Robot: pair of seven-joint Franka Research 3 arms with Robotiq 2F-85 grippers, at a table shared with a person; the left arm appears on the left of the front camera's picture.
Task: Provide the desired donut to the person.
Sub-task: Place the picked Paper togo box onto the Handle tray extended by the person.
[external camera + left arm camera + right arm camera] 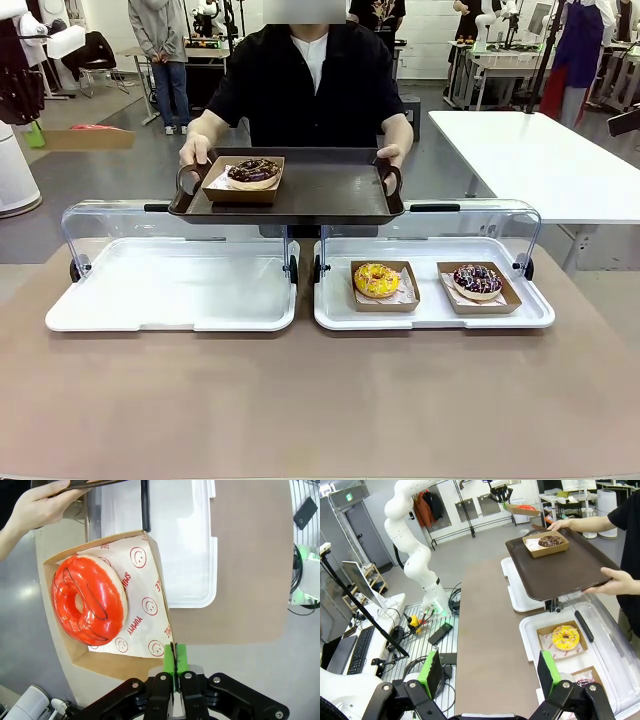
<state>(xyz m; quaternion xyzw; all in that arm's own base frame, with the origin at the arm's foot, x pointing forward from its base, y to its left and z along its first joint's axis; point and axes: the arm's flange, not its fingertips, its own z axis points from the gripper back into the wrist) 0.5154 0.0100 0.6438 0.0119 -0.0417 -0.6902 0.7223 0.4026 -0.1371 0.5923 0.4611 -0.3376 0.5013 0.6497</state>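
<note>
I see the red glazed ring donut [90,600] lying flat, hole up, in its paper-lined brown cardboard tray [115,667]. In my front view that cardboard tray sits level, edge-on to the camera. It is up in the air past the far left edge of the worktop [320,400], left of the dark brown serving tray [330,190] the person [300,90] holds out.

My left gripper [174,652] looks down on the donut, fingers closed on the cardboard tray's near rim. The person's hand [35,507] grips the serving tray just beyond.

My right gripper [490,672] hangs above one end of the worktop, fingers spread wide with nothing between them.
</note>
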